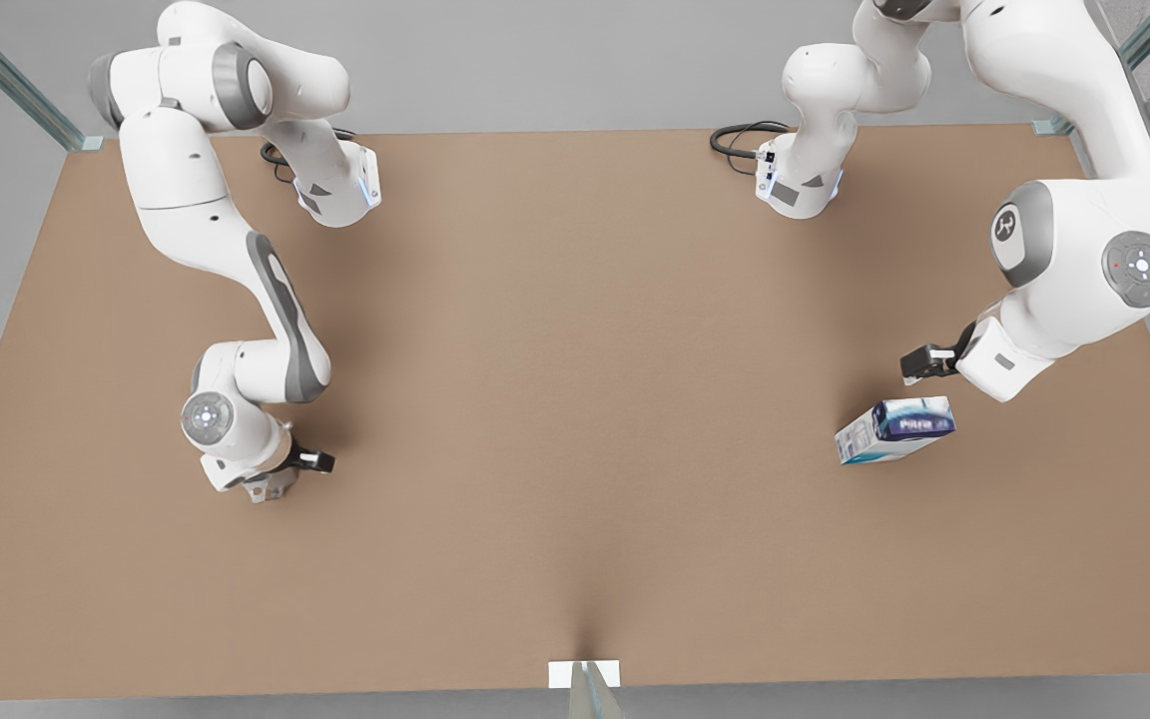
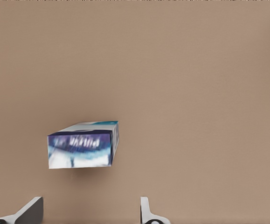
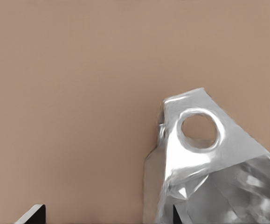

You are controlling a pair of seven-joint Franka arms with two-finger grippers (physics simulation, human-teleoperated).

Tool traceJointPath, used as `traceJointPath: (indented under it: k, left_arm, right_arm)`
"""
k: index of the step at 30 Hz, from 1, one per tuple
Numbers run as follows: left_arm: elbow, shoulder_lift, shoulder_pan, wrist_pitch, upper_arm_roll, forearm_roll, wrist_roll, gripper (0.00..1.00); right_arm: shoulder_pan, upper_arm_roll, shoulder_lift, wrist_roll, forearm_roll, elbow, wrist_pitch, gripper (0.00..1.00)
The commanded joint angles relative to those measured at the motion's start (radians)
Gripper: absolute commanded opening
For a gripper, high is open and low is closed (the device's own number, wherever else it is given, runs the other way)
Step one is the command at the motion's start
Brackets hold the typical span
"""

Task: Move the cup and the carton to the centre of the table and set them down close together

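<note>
The white carton (image 1: 894, 429) with its dark blue label lies on the light-brown table (image 1: 575, 399) at the front view's right. My left gripper (image 1: 919, 361) hovers just behind it, open and apart from it. In the left wrist view the carton (image 2: 83, 147) sits ahead of the open left gripper (image 2: 89, 215). The silvery faceted cup (image 3: 209, 172) fills a corner of the right wrist view, beside one fingertip (image 3: 176, 215) of the open right gripper (image 3: 104, 215), not between the fingers. At the front view's left, the right gripper (image 1: 315, 460) is low over the table with the cup (image 1: 264, 488) mostly hidden under the wrist.
Both arm bases (image 1: 335, 190) (image 1: 800, 185) stand at the table's far edge, with black cables beside them. A small white bracket (image 1: 585, 675) sits at the middle of the near edge. Bare tabletop stretches between the two arms.
</note>
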Motion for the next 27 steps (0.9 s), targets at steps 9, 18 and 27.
traceJointPath:
  k: [9, 18, 27]
  left_arm:
    - [0.001, 0.008, -0.002, -0.002, 0.0, 0.0, -0.005, 1.0]
    - [0.001, 0.005, -0.002, -0.002, 0.0, 0.0, -0.006, 1.0]
    - [0.003, 0.001, -0.002, -0.008, 0.0, 0.002, -0.009, 1.0]
  right_arm:
    - [0.028, -0.04, 0.012, -0.017, -0.031, 0.033, -0.077, 0.21]
    - [0.028, -0.042, 0.014, -0.018, -0.031, 0.042, -0.078, 0.21]
    - [0.066, -0.017, 0.005, 0.017, -0.023, 0.191, -0.249, 0.21]
